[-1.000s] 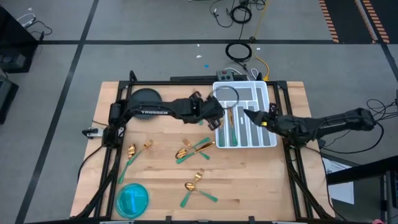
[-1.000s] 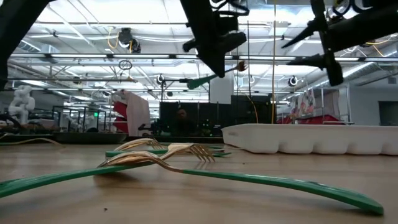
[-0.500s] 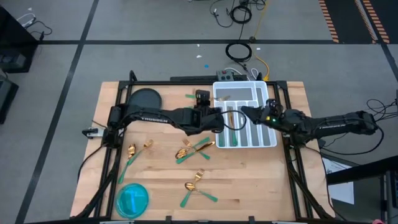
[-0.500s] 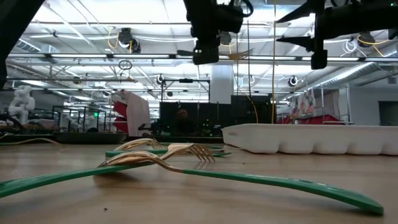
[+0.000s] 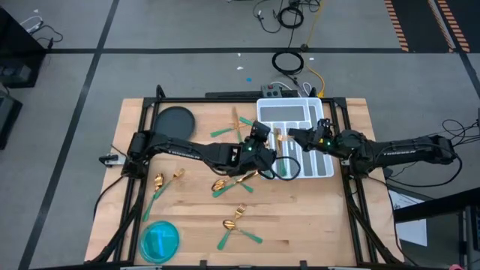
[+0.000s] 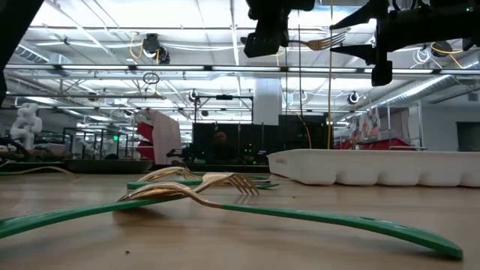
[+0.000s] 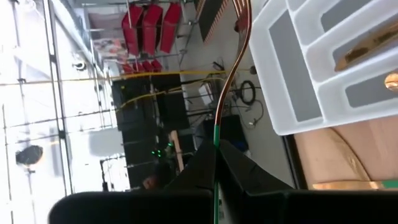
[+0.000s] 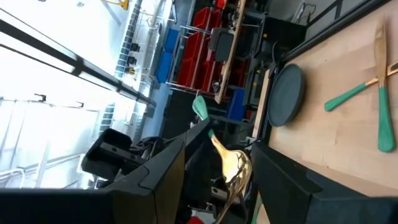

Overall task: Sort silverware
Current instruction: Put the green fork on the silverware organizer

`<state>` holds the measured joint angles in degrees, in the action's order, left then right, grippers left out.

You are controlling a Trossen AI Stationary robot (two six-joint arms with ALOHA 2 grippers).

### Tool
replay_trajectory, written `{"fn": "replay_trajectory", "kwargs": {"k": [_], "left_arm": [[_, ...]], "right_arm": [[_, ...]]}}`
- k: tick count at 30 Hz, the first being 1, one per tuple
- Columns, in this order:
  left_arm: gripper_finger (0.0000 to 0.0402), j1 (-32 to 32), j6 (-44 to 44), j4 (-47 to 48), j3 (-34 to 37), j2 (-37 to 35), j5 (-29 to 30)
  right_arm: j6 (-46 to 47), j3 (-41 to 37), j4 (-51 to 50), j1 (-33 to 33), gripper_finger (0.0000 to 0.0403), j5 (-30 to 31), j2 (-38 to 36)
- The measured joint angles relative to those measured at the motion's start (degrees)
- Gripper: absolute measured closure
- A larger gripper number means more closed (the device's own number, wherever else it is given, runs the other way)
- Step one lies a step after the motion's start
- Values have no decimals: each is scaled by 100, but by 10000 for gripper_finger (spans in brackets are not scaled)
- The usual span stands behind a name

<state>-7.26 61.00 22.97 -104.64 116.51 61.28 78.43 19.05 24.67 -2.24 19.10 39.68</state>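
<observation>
Loose forks (image 6: 195, 187) lie nearest on the surface (image 5: 195, 240), crossed in small heaps; beyond them, above the surface just beside the tray (image 5: 319, 169), the left end effector (image 5: 264, 147) is pinching a fork (image 6: 319, 43) by its green handle, gold head held up toward the right end effector (image 5: 296, 136), whose fingers stand spread near that head; farther back sits a dark plate (image 5: 175, 118).

Left of the white tray (image 5: 327, 166), the left arm crowds the tray's edge. Toward the dark round plate (image 5: 176, 119), crossed cutlery (image 5: 238, 124) obstructs; beyond, bare wood lies open.
</observation>
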Motion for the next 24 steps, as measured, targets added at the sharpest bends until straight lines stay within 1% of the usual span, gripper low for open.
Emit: {"fn": "replay_trajectory", "kwargs": {"k": [5, 9, 11, 16, 20, 24], "left_arm": [[398, 100, 230, 29, 0, 0, 24], [398, 250, 811, 10, 1, 56, 148], [398, 296, 885, 3, 2, 57, 127], [398, 322, 1155, -1, 2, 57, 46], [398, 322, 1198, -22, 2, 57, -17], [398, 323, 1443, -40, 2, 57, 41]], "right_arm": [[127, 0, -75, 0, 222, -7, 9], [303, 0, -363, 0, 222, -59, 24], [339, 0, -474, 0, 222, -158, 40], [343, 0, -488, 0, 222, -156, 72], [343, 0, -526, 2, 222, -155, 72], [550, 0, -919, 0, 222, -159, 79]]}}
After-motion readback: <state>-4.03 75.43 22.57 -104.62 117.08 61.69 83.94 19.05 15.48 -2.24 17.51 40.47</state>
